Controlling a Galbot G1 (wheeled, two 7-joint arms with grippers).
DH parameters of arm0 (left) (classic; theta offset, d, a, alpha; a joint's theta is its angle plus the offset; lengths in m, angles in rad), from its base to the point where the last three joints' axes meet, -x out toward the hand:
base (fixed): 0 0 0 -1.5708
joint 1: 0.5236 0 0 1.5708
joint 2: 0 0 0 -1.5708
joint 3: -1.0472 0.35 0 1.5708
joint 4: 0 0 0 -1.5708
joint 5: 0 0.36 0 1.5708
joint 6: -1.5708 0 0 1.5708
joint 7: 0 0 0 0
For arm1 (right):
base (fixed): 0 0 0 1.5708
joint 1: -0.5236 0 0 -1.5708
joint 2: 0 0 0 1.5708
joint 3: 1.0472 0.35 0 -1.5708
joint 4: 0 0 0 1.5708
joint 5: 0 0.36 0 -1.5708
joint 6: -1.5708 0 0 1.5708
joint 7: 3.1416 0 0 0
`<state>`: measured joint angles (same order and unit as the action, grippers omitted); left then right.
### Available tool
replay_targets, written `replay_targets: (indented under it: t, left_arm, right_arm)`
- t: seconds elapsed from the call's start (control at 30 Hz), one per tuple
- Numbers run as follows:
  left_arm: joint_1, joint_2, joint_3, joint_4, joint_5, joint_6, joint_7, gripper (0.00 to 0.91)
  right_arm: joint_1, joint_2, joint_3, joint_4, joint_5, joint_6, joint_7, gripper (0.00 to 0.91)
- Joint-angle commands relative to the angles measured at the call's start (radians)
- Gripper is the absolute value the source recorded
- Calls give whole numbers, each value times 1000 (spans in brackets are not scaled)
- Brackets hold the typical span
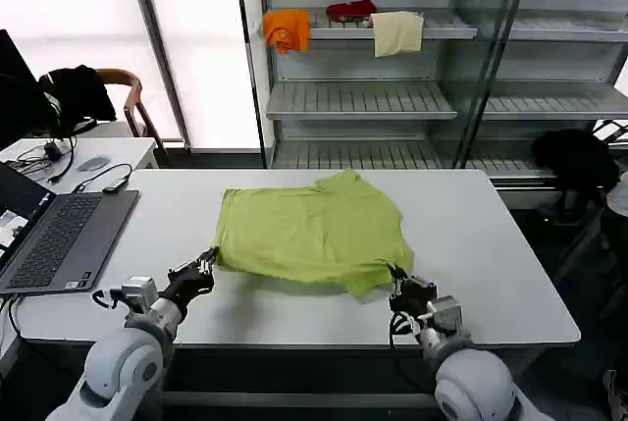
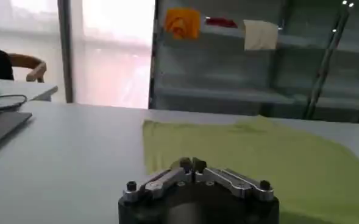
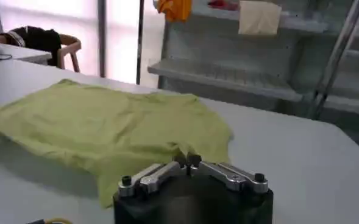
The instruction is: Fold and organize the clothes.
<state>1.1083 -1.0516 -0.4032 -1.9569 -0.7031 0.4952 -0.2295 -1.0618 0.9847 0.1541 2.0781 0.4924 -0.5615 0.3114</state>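
Lime-green cotton, the T-shirt lies at the middle of the white worktop, already doubled over once by the look of it: a squarish slab with one sleeve poking out at 12 o'clock and a loose flap trailing toward 5 o'clock. I'd judge the folding about half done; at least one more fold and a tidying of that ragged near edge remain, and the shirt has yet to be put anywhere.

Going left to right: an open laptop sits at the worktop's 9 o'clock edge. The left gripper holds the shirt's near-left corner above the worktop, jaws closed together with cloth between them. The right gripper sits at the near-right flap, jaws likewise closed on the cloth, holding the hem up.

Behind, metal shelving carries orange, red and cream cloths. A wooden chair stands by the bright window at 10 o'clock.
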Motion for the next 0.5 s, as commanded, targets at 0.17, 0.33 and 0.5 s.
replay_targets:
  t: [0.17,0.33,0.5]
  left_arm:
    - [-261,-57,97,273,19,-69,-78,0]
    - [-272,-57,102,319,36,-84,-61,0]
    - [-267,-58,102,341,52,-93,-25,0]
  right_arm:
    - [330,36,-130,-302,-7,18,-123,0]
    - [343,51,-162,-351,-27,33,-134,0]
    - [361,60,-176,-392,-38,54,-145,0]
